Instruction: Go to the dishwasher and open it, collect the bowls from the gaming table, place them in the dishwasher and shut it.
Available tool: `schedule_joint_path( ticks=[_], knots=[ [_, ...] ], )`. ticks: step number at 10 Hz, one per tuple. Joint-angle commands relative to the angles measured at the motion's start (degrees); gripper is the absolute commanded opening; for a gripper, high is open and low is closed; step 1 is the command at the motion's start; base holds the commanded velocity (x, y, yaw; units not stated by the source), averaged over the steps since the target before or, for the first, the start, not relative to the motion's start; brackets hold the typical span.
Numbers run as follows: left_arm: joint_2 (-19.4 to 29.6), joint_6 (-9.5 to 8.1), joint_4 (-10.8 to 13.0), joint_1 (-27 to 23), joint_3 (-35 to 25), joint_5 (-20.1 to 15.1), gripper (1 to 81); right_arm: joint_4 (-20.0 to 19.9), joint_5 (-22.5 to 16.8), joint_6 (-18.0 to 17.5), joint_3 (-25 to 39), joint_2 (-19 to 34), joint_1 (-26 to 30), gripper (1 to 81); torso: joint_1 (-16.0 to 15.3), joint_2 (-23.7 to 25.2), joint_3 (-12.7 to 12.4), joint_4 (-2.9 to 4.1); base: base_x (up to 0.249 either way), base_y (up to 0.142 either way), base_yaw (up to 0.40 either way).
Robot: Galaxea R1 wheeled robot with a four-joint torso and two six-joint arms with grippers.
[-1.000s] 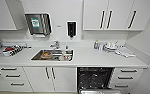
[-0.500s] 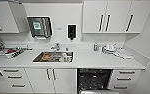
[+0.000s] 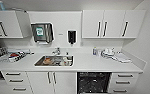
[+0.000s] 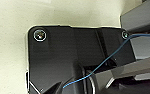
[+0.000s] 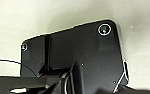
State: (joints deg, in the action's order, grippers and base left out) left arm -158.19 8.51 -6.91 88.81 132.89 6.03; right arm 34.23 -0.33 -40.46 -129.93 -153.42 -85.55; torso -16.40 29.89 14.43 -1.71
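Since the earlier head frames the whole kitchen wall has shrunk and slid slightly in the picture. That is the camera drawing back with the robot; nothing on the desk has shifted on its own.

Jaws, both arms: cannot tell whether spread or pressed together. Each wrist view gives the robot's own dark plate over pale floor, with no fingers made out. No bowl is seen in either.

Dishwasher (image 3: 93, 82): under the white desk (image 3: 91, 63), just right of the sink (image 3: 54, 60) and one cabinet along. Its front reads as a dark cavity with glints inside, so I judge the door already down or open, though the lower edge is cut off. White cupboard doors (image 3: 52, 81) flank it on the sink side, drawers (image 3: 124, 81) on the other.

Key relation: the dishwasher lies straight ahead and low, a little right of the picture's middle, so the right arm looks the nearer one. The opening's long axis runs level, parallel to the desk edge.

The head view alone gives the layout: the sink with dishes in it, the tap (image 3: 56, 51) behind it, a dark dispenser (image 3: 71, 36) on the wall above, and a kettle-like thing (image 3: 108, 52) on the desk above the dishwasher. The wrist views add only floor beneath the arms.
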Motion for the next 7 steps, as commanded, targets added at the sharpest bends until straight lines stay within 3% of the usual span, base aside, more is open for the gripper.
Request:
schedule_joint_path(
  ticks=[1,4,7],
  knots=[
    [-0.03,-0.16,-0.03,-2.02,0.79,-3.22,81.1,0.84,-2.31,0.21,0.04,0.89,2.62,81.1,3.41,-5.33,-1.10,0.00,0.000,0.000,0.000],
    [-0.73,-0.16,-0.03,-2.01,1.23,-3.22,81.1,1.19,-2.31,0.21,-1.37,-0.07,2.53,81.1,7.56,-11.65,-0.92,0.00,0.000,0.000,0.000],
    [-0.82,-0.16,-0.12,-2.02,1.23,-3.22,81.1,1.28,-2.31,0.21,-2.69,-1.04,2.53,81.1,11.21,-17.31,-6.10,0.00,0.000,0.000,0.000]
  ],
)
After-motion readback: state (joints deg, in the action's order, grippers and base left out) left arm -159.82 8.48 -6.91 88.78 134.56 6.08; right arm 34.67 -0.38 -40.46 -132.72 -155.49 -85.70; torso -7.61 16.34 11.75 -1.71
